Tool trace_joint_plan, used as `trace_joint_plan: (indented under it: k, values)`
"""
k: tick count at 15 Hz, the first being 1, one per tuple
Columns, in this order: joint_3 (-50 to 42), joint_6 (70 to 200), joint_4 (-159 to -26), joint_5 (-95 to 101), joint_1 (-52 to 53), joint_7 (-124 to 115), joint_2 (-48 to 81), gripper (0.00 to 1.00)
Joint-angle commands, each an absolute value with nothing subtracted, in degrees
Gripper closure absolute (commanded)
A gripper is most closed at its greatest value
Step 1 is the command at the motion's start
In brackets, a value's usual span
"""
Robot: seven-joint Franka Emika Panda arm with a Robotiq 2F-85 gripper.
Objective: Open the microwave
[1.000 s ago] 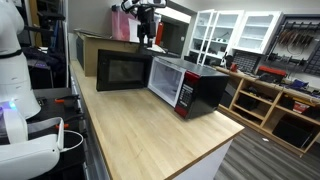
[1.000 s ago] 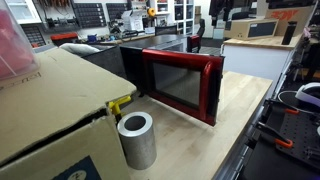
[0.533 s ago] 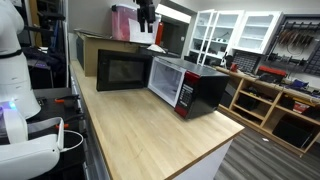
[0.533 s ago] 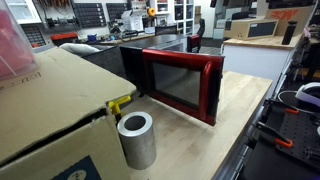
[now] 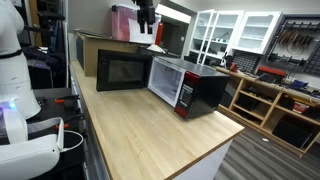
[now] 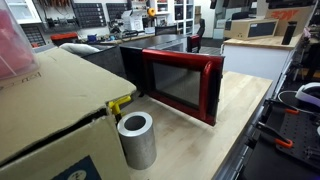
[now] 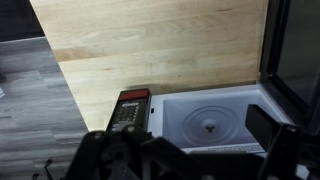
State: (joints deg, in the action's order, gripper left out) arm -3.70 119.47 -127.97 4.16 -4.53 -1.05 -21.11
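The microwave (image 5: 192, 88) stands on the wooden counter, with a black body and red front trim. Its door (image 5: 122, 70) is swung wide open. In an exterior view the door's red-framed dark glass (image 6: 180, 82) faces the camera. The wrist view looks down into the white cavity with its turntable (image 7: 210, 125), the control panel (image 7: 128, 108) to the left and the dark door (image 7: 295, 50) on the right edge. My gripper (image 5: 147, 14) hangs high above the microwave. Its fingers (image 7: 180, 150) are spread apart, open and empty, touching nothing.
A brown cardboard box (image 5: 95, 45) stands in front of the door and fills the near corner (image 6: 50, 110), with a grey cylinder (image 6: 135, 140) beside it. The wooden counter (image 5: 150, 130) stretches forward. A white robot (image 5: 15, 80) and shelving (image 5: 270, 95) flank it.
The gripper rose away from the microwave during the first half second. It has held still since then. The door has stayed open throughout.
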Motion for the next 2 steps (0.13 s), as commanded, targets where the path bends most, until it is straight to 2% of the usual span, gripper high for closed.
trace_joint_plan:
  k: [1,2]
  values:
    - [-3.7,119.4,-127.9,4.1,-4.6,-1.0,-21.1,0.0]
    - [-3.7,119.4,-127.9,4.1,-4.6,-1.0,-21.1,0.0]
